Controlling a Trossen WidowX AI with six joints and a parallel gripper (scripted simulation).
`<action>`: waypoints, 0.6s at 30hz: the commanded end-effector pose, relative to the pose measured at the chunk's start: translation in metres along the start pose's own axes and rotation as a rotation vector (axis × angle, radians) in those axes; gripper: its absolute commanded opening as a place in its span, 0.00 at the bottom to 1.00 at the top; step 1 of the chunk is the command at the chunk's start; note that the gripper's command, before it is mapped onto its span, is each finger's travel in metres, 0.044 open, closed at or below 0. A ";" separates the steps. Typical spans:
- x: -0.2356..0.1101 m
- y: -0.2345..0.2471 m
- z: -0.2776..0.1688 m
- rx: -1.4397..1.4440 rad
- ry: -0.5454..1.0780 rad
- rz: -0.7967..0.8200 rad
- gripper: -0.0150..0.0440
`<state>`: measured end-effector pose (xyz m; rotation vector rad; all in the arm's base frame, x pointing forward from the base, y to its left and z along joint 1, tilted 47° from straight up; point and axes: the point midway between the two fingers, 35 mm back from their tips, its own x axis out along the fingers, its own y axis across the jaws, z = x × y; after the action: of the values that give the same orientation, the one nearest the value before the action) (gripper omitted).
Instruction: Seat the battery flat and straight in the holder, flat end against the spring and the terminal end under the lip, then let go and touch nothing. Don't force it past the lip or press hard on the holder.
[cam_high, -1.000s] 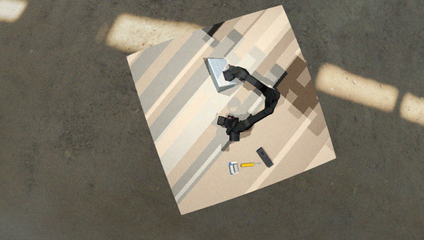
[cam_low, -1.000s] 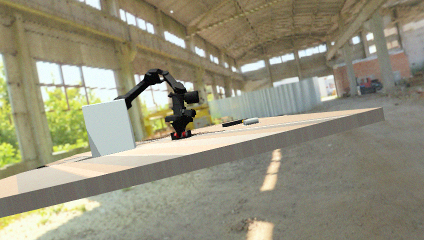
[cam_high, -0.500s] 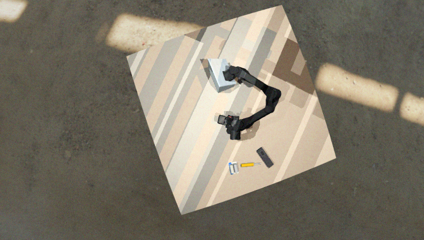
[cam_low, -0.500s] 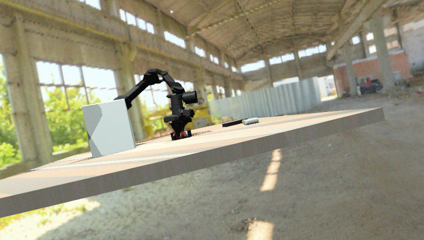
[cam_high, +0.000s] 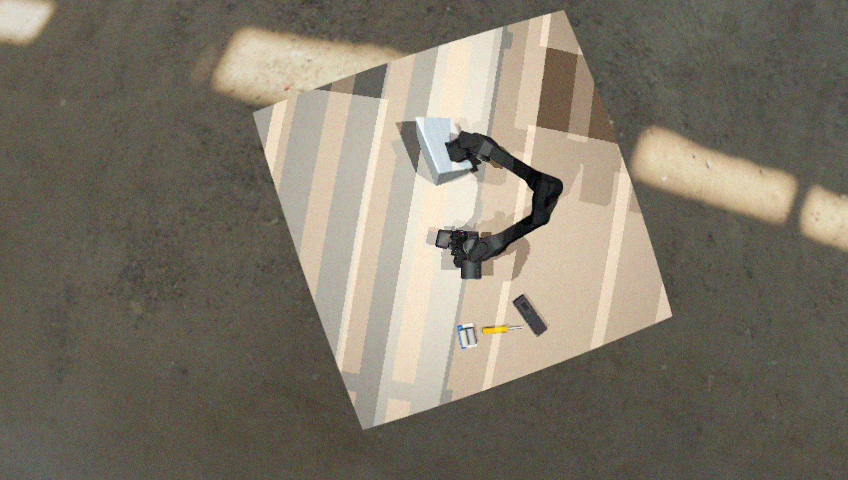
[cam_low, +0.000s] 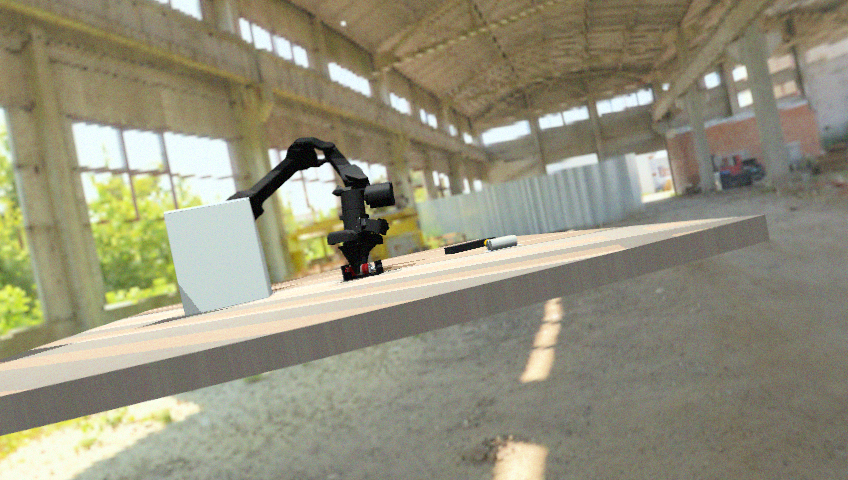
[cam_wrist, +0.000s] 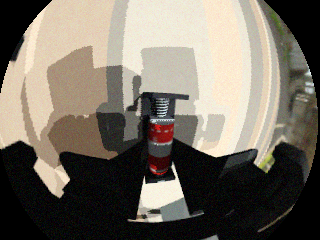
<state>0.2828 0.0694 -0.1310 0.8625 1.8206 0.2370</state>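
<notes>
The battery (cam_wrist: 161, 136) (cam_low: 365, 268), red with grey bands, lies lengthwise in the black holder (cam_wrist: 180, 96). The holder's coil spring (cam_wrist: 160, 107) shows at the battery's far end in the wrist view and meets it or nearly so. The battery's near end is close to the holder's near end wall; whether it is under the lip cannot be told. My gripper (cam_wrist: 159, 141) (cam_low: 362, 270) points down, its fingers slightly open on either side of the battery, with little or no gap showing. In the overhead view my wrist hides most of the holder.
A pale box (cam_high: 436, 145) (cam_low: 220, 255) stands beside the arm's base. A blue-and-white item with two cylinders (cam_high: 467, 336), a yellow screwdriver (cam_high: 495, 329) and a dark remote-like block (cam_high: 529, 315) (cam_low: 467, 246) lie on the table (cam_high: 565, 267), away from the gripper.
</notes>
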 end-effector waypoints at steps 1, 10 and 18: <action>0.000 0.000 -0.001 0.002 0.001 0.000 0.57; -0.013 -0.001 0.000 0.000 -0.001 0.000 0.57; -0.039 -0.006 0.000 0.008 -0.003 0.000 0.75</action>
<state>0.2807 0.0539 -0.1180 0.8750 1.8340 0.2302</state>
